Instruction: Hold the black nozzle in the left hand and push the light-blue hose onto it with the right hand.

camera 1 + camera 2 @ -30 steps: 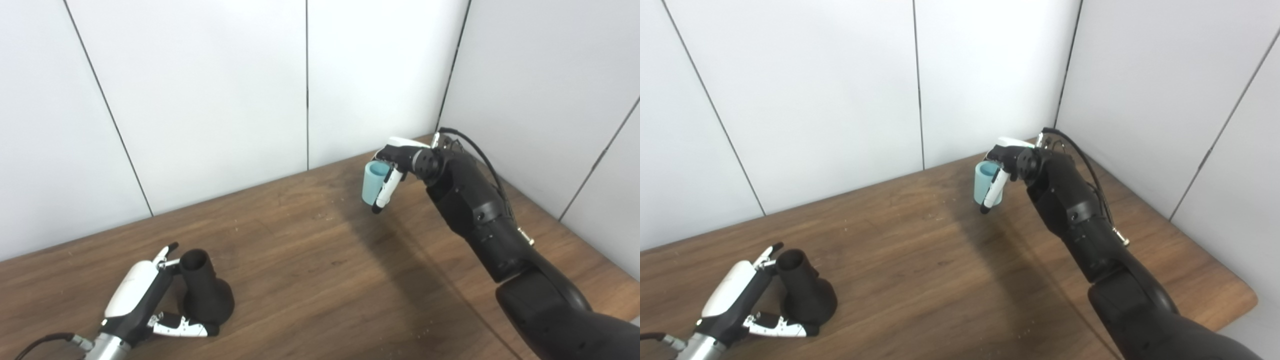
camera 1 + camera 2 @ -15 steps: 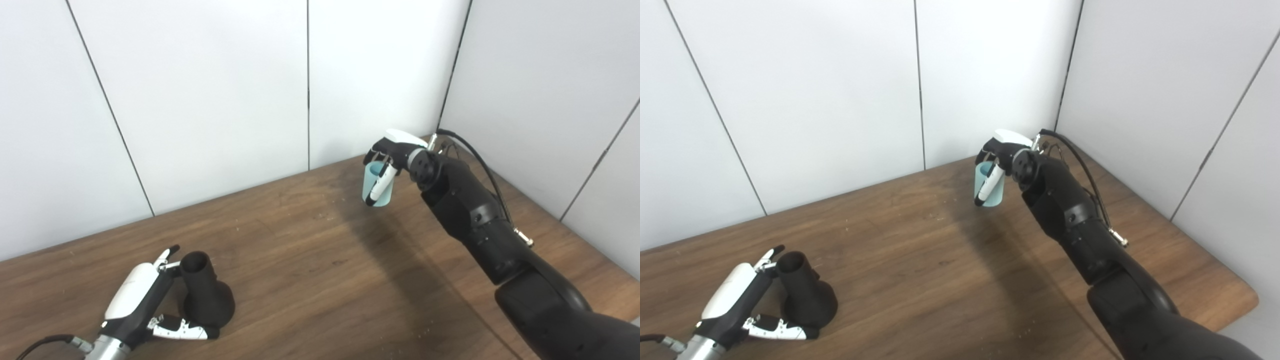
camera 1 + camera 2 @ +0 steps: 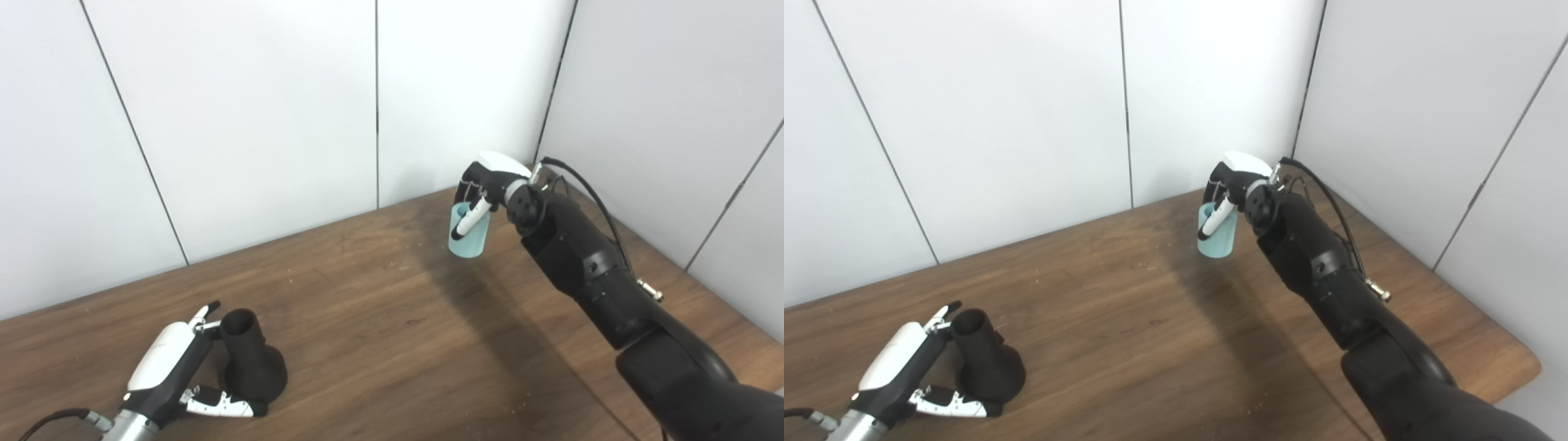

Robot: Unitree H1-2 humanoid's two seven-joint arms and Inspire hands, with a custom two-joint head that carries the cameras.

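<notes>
Left hand [image 3: 174, 373] at near-left of wooden table [image 3: 380, 331], fingers wrapped around black nozzle [image 3: 250, 358]; thumb against flared base, other fingers behind narrow neck. Nozzle stands upright on table, open mouth up, wide base down. Right hand [image 3: 484, 190] far across table near back-right corner by white wall panels [image 3: 257, 122], clasping light-blue hose [image 3: 468, 233] from above. Hose short, tube-like, roughly upright, lower end close to tabletop; contact with table unclear. Hose and nozzle well apart
</notes>
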